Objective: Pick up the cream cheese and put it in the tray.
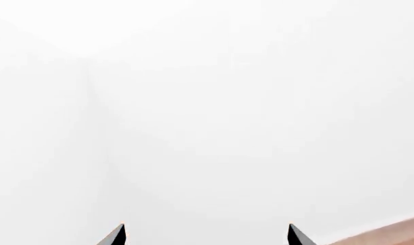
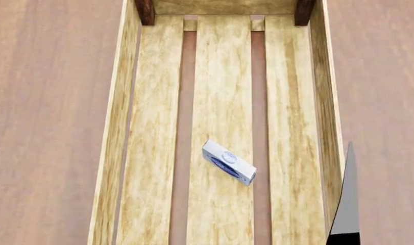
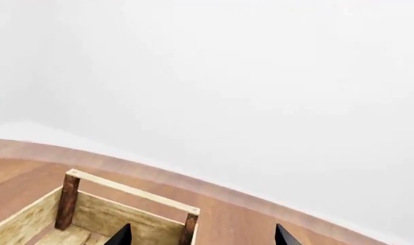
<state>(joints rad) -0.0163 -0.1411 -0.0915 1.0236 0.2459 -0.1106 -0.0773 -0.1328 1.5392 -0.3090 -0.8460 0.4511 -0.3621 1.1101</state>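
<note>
Right gripper [image 3: 201, 236] spread open, empty, above the long light wooden slatted tray [image 2: 322, 102].
Small white cream cheese box with blue oval logo [image 2: 228, 162] lies tilted on the tray's middle slat, apart from the gripper.

pale slatted wood tray [image 2: 295, 132], wood-grain table [image 2: 50, 102]

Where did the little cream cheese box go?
In the head view, the cream cheese lies inside the tray, on the middle floor slat, turned at a slant, apart from both side walls.
</note>
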